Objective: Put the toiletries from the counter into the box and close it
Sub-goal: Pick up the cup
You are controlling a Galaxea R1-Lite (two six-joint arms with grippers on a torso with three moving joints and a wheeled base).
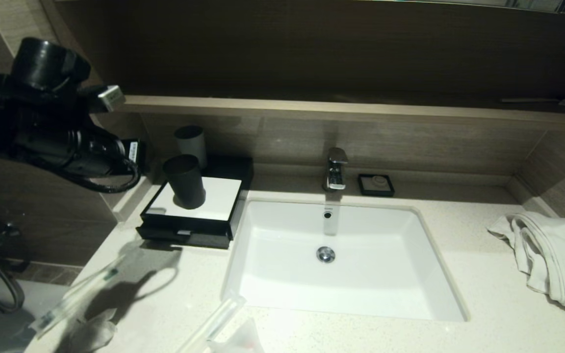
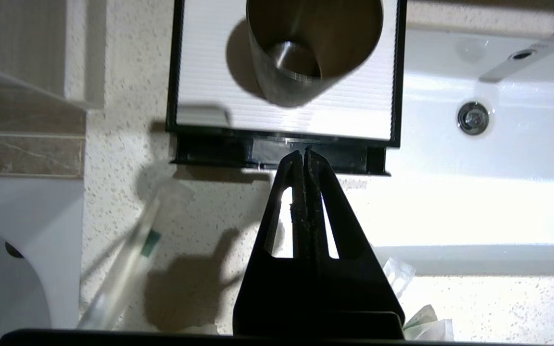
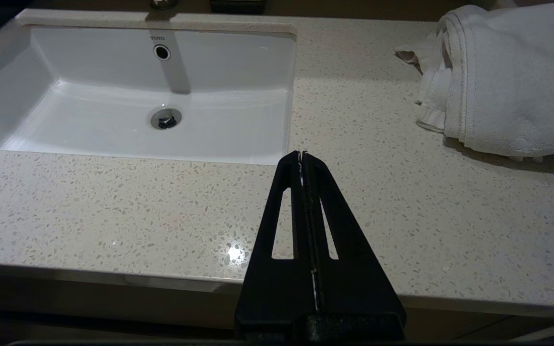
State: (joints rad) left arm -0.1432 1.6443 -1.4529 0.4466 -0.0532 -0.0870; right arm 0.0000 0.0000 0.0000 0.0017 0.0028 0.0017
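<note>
The black box (image 1: 190, 215) with a white top stands left of the sink, and its front drawer (image 1: 183, 237) sticks out a little. A black cup (image 1: 184, 181) stands on the box. My left arm (image 1: 52, 127) is raised high at the far left. In the left wrist view my left gripper (image 2: 303, 153) is shut and empty, hanging above the drawer front (image 2: 219, 156). A clear-wrapped toothbrush (image 1: 76, 294) (image 2: 128, 269), a clear tube pack (image 1: 214, 321) and small sachets (image 1: 93, 333) lie on the counter's front left. My right gripper (image 3: 302, 154) is shut and empty over the counter's front edge.
The white sink (image 1: 263, 255) with its tap (image 1: 335, 169) fills the middle. A grey cup (image 1: 190, 142) stands behind the box, a soap dish (image 1: 375, 185) beside the tap. A white towel (image 1: 552, 260) (image 3: 503, 77) lies at the right. A shelf (image 1: 312, 105) runs along the back.
</note>
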